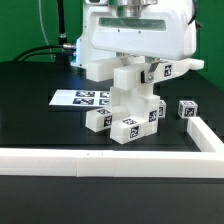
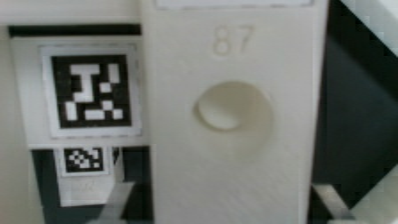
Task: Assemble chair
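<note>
White plastic pieces of the chair (image 1: 128, 108) are seen stacked mid-tabletop (image 1: 30, 85) in the exterior view, with the tool (image 1: 133, 66) lowered onto the topmost piece. A loose tagged block (image 1: 187, 110) is set apart toward the exterior view's right. The marker board (image 1: 82, 98) is laid flat toward the exterior view's left, and a long white rail (image 1: 100, 162) is stretched across the front. In the wrist view, a slab (image 2: 231, 110) stamped 87 is shown clamped between the tool's fingers (image 2: 331, 205), beside a tag (image 2: 89, 88).
</note>
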{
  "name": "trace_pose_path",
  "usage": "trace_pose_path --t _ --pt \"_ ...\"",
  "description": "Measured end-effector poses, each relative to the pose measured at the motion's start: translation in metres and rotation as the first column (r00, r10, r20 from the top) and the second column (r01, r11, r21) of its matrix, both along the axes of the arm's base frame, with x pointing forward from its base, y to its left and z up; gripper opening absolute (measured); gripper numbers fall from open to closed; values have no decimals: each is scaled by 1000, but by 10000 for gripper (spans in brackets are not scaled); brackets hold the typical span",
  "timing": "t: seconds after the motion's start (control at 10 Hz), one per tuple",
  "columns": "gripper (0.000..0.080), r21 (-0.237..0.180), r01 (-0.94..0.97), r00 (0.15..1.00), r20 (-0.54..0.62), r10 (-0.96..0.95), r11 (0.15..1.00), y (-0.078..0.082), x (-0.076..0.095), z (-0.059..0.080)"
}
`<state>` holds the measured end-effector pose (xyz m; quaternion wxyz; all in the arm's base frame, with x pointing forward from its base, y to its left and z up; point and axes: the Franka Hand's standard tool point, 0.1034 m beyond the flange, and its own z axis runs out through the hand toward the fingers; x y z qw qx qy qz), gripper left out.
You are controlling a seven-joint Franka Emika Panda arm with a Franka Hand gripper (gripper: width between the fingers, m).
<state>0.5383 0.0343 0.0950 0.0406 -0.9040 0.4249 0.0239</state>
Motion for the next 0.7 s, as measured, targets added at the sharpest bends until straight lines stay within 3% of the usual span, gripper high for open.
trace_pose_path --t 0.7 --pt "285 -26 -46 999 13 47 999 -7 2 -21"
